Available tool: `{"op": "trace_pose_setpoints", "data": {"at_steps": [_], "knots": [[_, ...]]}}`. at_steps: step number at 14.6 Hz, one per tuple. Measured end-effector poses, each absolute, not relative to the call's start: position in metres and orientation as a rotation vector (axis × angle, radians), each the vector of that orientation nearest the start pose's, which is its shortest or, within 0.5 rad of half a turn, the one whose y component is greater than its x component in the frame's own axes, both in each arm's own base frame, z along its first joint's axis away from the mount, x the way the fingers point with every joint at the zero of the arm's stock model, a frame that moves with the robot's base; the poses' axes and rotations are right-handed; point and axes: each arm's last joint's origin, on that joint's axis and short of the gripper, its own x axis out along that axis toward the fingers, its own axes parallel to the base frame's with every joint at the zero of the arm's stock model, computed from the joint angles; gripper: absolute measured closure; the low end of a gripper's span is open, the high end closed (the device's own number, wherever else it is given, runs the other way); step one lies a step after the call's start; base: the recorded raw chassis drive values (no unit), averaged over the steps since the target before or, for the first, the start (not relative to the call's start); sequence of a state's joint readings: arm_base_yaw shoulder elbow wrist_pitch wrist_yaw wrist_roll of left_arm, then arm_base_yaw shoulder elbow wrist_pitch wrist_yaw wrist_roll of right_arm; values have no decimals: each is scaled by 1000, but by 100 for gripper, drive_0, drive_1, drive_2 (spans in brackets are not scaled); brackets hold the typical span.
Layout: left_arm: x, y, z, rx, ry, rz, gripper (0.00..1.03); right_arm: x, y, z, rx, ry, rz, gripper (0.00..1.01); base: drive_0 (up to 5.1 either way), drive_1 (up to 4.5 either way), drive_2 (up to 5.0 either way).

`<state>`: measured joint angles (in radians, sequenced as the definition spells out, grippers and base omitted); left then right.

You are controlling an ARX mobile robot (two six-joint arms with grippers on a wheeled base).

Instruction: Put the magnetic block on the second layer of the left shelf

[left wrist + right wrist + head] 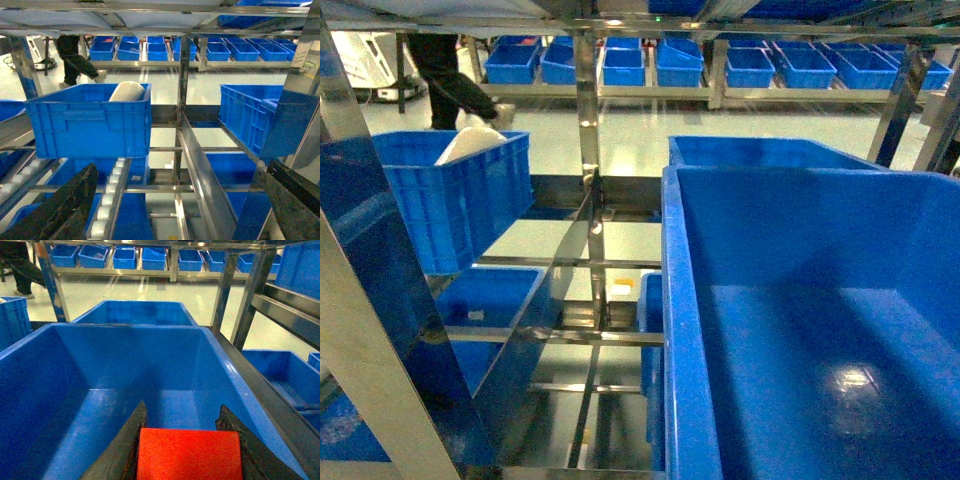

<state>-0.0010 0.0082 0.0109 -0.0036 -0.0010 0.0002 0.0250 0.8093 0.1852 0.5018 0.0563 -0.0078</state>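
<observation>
Red cube held above a deep blue tub on the steel rack

The smooth-walled blue tub (100,405) fills the rack tier; above its near end the right gripper (187,440) has its fingers (127,445) clenched on the magnetic block (189,455). Left of the tub, beyond an upright, the left gripper (170,210) stands with fingers (60,210) released, before a ribbed crate (90,120).

No text, label, brand, number or sign can be read in any of the three views. The blue tubs (790,330), the ribbed blue crate (90,125) and the steel rack uprights (588,130) show plain faces. The red magnetic block (189,454) carries no marking either.
</observation>
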Motion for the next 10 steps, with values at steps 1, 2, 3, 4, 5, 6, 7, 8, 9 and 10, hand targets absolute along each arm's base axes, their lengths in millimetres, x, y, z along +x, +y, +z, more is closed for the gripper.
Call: {"op": "trace_pose_setpoints", "data": {"at_steps": [1,2,3,4,5,6,7,8,9,10], "knots": [[98,0,166,0,1,0,5,168,3,188,-13,124,-31,67,0,0,0],[98,0,166,0,1,0,5,168,3,188,-13,124,-31,67,0,0,0],[98,0,166,0,1,0,5,168,3,188,-13,124,-31,67,0,0,0],[98,0,166,0,1,0,5,168,3,188,-13,124,-31,67,0,0,0],[98,0,166,0,1,0,5,168,3,188,-13,124,-31,67,0,0,0],[98,0,166,0,1,0,5,168,3,188,-13,124,-29,67,0,0,0],[98,0,166,0,1,1,5,170,4,187,-6,140,-21,67,0,0,0],[98,0,166,0,1,0,5,173,7,188,1,162,-10,67,0,0,0],[98,0,166,0,1,0,5,177,9,189,5,171,-1,67,0,0,0],[98,0,166,0,1,0,5,179,10,190,7,175,3,67,0,0,0]]}}
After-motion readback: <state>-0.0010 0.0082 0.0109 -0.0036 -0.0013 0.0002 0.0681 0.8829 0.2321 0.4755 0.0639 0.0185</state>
